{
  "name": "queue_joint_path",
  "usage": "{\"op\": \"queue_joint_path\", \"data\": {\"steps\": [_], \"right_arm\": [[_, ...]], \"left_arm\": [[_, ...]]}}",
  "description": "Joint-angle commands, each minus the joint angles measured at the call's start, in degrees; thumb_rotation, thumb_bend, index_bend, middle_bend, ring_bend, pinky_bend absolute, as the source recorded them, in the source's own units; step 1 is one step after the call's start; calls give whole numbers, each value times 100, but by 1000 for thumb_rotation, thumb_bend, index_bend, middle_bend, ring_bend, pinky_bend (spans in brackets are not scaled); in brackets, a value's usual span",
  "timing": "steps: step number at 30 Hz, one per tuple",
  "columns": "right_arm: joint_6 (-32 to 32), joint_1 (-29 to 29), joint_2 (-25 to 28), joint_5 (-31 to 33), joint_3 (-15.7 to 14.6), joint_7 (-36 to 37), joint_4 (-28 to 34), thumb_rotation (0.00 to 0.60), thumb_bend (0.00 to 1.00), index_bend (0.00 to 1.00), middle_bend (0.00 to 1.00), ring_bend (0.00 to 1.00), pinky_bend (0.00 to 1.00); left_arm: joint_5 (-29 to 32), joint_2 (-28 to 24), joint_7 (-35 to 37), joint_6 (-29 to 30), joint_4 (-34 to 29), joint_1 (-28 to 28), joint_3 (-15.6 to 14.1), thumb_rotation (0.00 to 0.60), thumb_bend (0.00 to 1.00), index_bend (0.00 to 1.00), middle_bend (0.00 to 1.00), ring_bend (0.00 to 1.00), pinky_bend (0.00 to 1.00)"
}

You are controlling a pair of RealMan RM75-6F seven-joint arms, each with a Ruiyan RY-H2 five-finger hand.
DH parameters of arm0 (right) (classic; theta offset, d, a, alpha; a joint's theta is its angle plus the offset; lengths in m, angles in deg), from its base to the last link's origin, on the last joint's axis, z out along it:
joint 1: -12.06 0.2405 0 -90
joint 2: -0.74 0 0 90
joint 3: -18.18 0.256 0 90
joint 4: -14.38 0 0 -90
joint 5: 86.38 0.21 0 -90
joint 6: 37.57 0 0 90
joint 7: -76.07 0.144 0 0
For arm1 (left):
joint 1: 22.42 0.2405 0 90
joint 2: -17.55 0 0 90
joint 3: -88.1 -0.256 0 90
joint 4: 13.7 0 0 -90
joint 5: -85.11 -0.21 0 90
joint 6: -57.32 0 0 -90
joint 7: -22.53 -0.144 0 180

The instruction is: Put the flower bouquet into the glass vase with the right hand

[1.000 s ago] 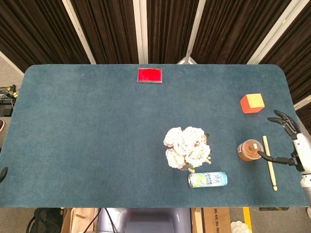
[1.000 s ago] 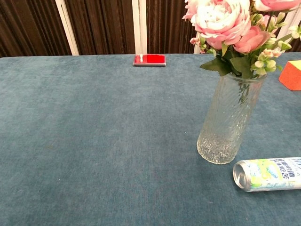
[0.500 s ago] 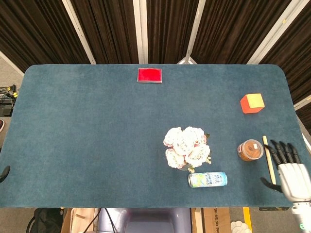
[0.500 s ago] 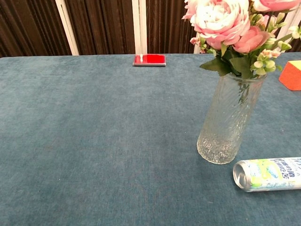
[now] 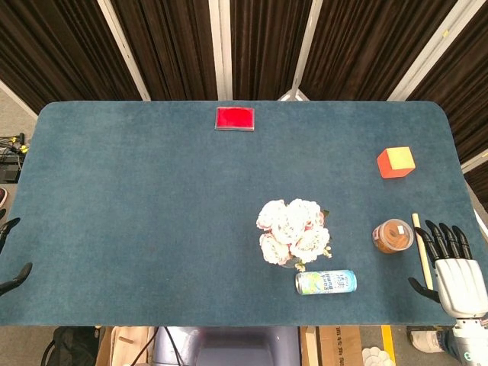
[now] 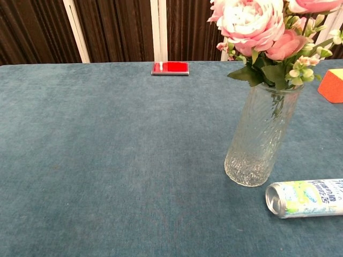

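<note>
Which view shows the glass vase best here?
The chest view: the vase stands upright in full side profile, bouquet in its mouth. In the head view the blooms hide almost all of it from above.

Right robot hand point(image 5: 454, 268) empty (fingers spread apart).

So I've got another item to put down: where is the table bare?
The whole left half of the table is bare, from the red box leftward. Crowded: the near right, where the glass vase, can, jar, stick and right hand cluster.
</note>
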Motion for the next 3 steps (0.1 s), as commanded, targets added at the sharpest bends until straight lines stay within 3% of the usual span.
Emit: {"op": "queue_joint_path", "data": {"steps": [1,3], "right_arm": [[70,-18,-61,-57,37,52,-86,600,156,142,88,27,0],[100,-20,-80,-101,43,103,-131,600,155,142,88,27,0]], "left_arm": [[-54,5,13,31,5,1,-20,600,349,145,0,0,60],[-71,4,13,32,8,3,-37,600,349,145,0,0,60]]}}
